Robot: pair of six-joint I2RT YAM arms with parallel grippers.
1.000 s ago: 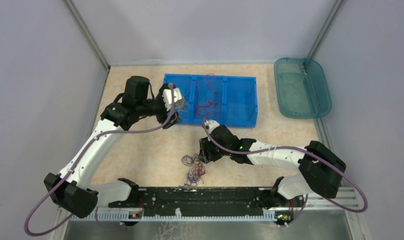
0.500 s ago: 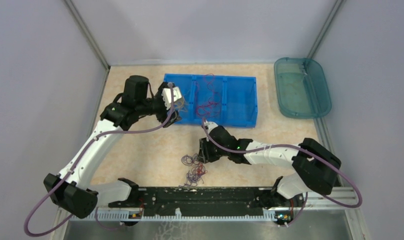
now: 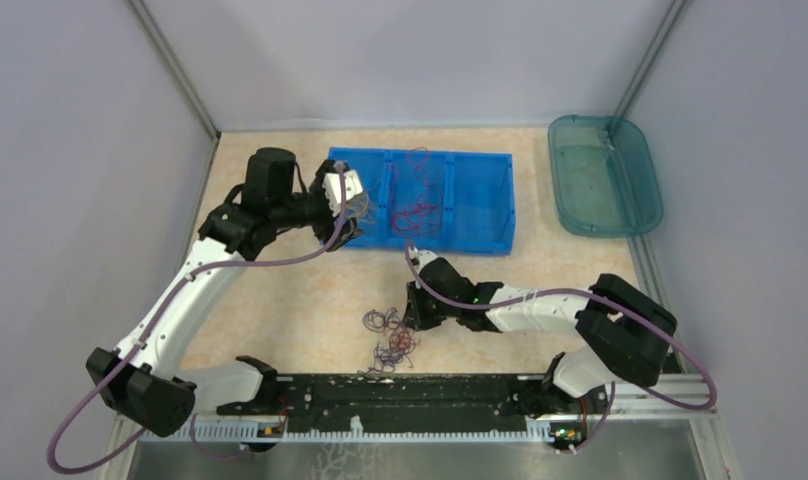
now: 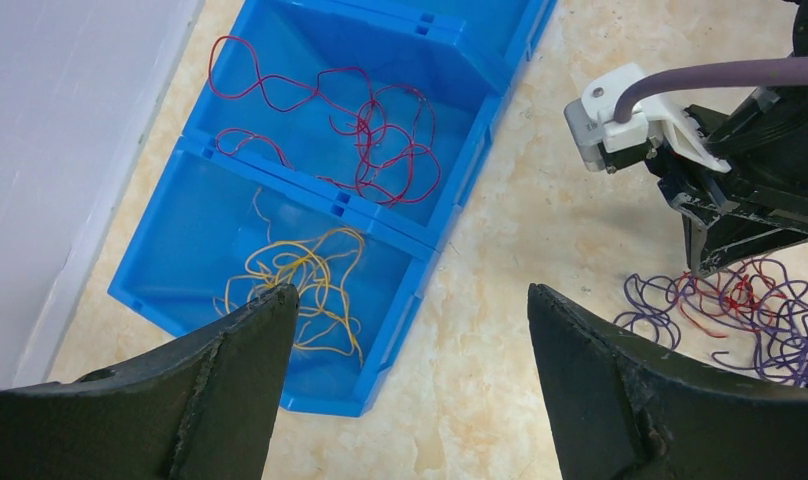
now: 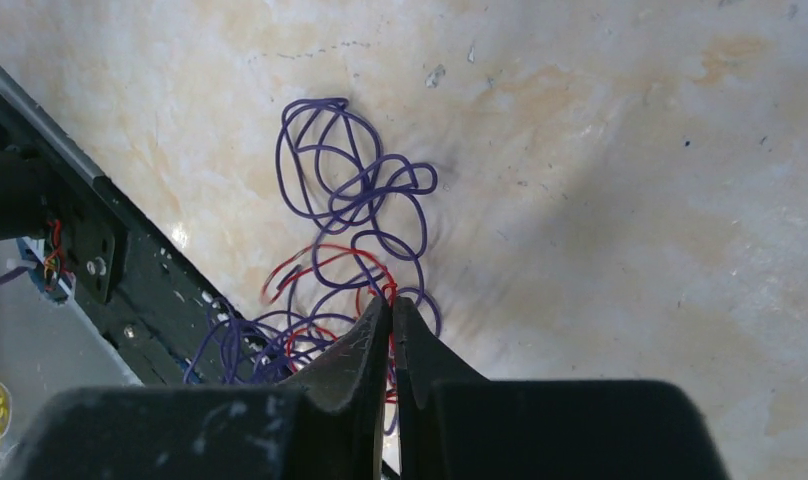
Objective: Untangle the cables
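A loose tangle of purple and red cables (image 3: 390, 338) lies on the table near the front rail; it also shows in the right wrist view (image 5: 350, 200) and the left wrist view (image 4: 740, 305). My right gripper (image 3: 416, 318) (image 5: 392, 300) is down at the tangle's right edge, shut on a red cable whose loop pokes out at the fingertips. My left gripper (image 3: 352, 212) (image 4: 410, 290) is wide open and empty, hovering over the blue bin's near left corner. Yellow cables (image 4: 300, 275) lie in the bin's left compartment and red cables (image 4: 365, 130) in the middle one.
The blue three-compartment bin (image 3: 480, 243) stands at the back centre. A teal tray (image 3: 640, 215) sits at the back right. A black rail (image 3: 400, 392) runs along the front edge, close to the tangle. Grey walls enclose the left, back and right.
My right arm has shifted slightly nearer and its gripper has settled at the tangle. The left gripper has stayed about where it was.
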